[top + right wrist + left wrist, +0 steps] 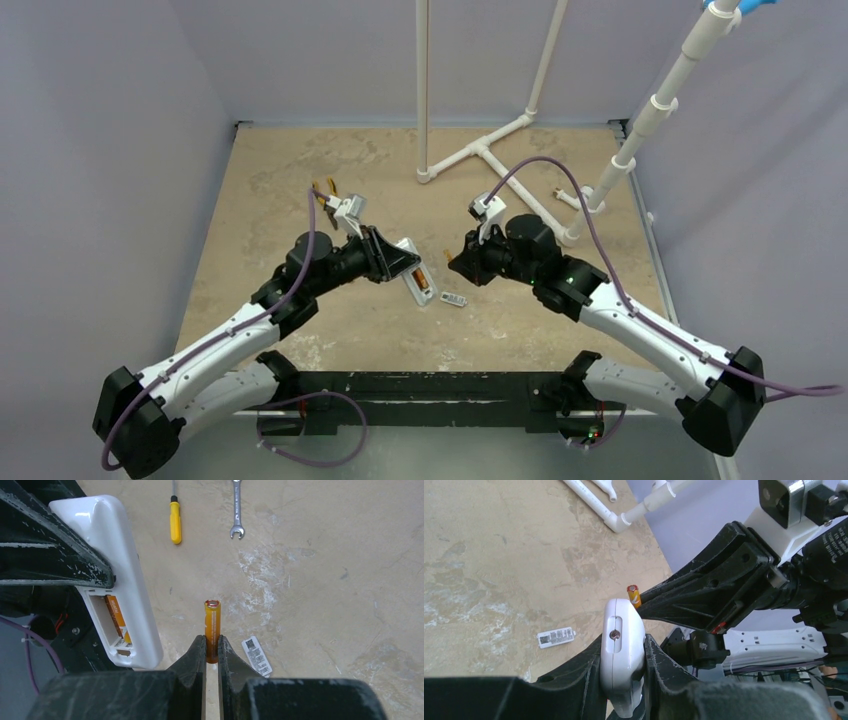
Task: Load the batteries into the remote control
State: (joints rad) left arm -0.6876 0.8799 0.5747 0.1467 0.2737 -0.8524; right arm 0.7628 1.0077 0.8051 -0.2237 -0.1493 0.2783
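Right pincer clamped a battery by its base, beside the remote, which the left pincer gripped; laying it parallel to the free slot would likely seat it best.

Observe the white remote control: raised, recess exposed, one orange battery seated. The second battery is held alongside, not touching.

Battery: lower end visible between right fingers. Remote, left of them: top behind left finger. Wrench, beyond fingertips: handle cropped.
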